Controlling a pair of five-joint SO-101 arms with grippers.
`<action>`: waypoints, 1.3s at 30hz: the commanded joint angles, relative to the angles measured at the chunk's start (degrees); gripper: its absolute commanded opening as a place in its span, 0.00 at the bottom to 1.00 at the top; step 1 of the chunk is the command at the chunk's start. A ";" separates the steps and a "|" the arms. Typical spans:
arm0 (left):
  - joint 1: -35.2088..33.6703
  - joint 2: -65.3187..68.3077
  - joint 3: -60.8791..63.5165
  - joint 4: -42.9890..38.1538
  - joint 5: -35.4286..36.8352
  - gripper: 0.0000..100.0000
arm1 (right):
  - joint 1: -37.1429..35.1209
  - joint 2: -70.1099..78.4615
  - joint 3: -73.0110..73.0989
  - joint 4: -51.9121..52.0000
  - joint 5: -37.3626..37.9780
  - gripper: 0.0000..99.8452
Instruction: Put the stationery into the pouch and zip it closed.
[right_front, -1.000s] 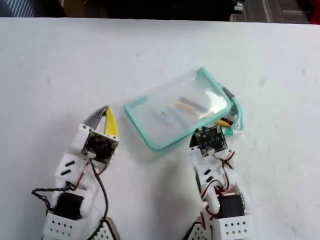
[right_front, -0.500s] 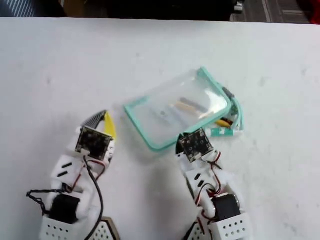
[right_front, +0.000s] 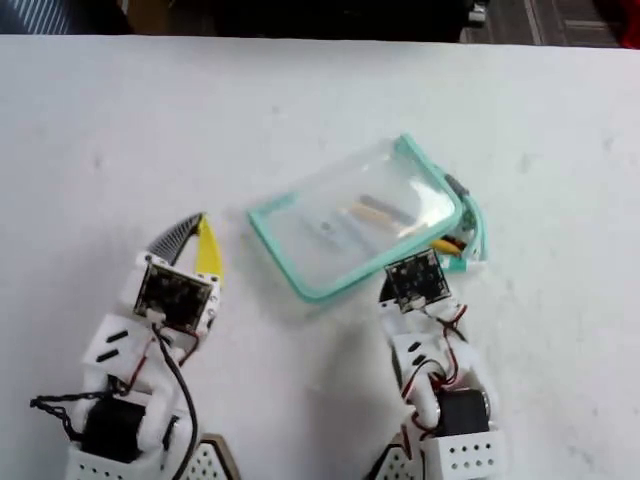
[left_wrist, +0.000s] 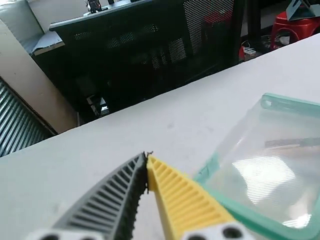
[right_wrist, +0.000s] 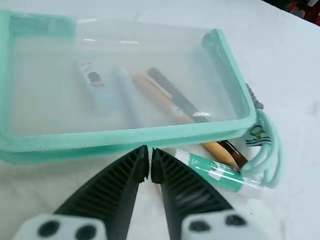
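Note:
The clear pouch (right_front: 330, 230) with mint-green trim lies slanted at mid-table. Several pens and pencils (right_front: 375, 210) show through its wall. A green-labelled tube (right_wrist: 215, 170) lies outside along its near long edge, and pencil ends (right_wrist: 225, 150) stick out from under that edge by the mint cord loop (right_wrist: 270, 155). My right gripper (right_wrist: 149, 167) has black fingers and is shut on nothing, its tips just short of the pouch's long green edge (right_wrist: 125, 137). My left gripper (right_front: 200, 222), with one grey and one yellow finger, is shut and empty, a short way off the pouch's other end (left_wrist: 260, 170).
The white table (right_front: 120, 110) is bare around the pouch. A dark zipper pull (right_front: 456, 185) sits at the pouch's corner near the cord loop (right_front: 478, 235). The table's far edge (right_front: 300, 36) borders dark furniture behind.
The left arm has drawn back toward its base, away from the pouch. The right arm swung toward the left arm and then returned near the pouch's cord end. The pouch has not moved.

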 joint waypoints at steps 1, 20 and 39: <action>-0.22 15.16 -8.26 0.00 -0.79 0.02 | 4.00 -0.75 0.53 -0.04 0.09 0.02; 5.93 65.19 -26.37 0.62 -1.23 0.02 | 4.44 -0.75 0.44 -0.92 5.27 0.02; 3.03 65.36 -26.37 0.88 -0.79 0.02 | 8.31 22.46 -38.95 7.52 5.27 0.02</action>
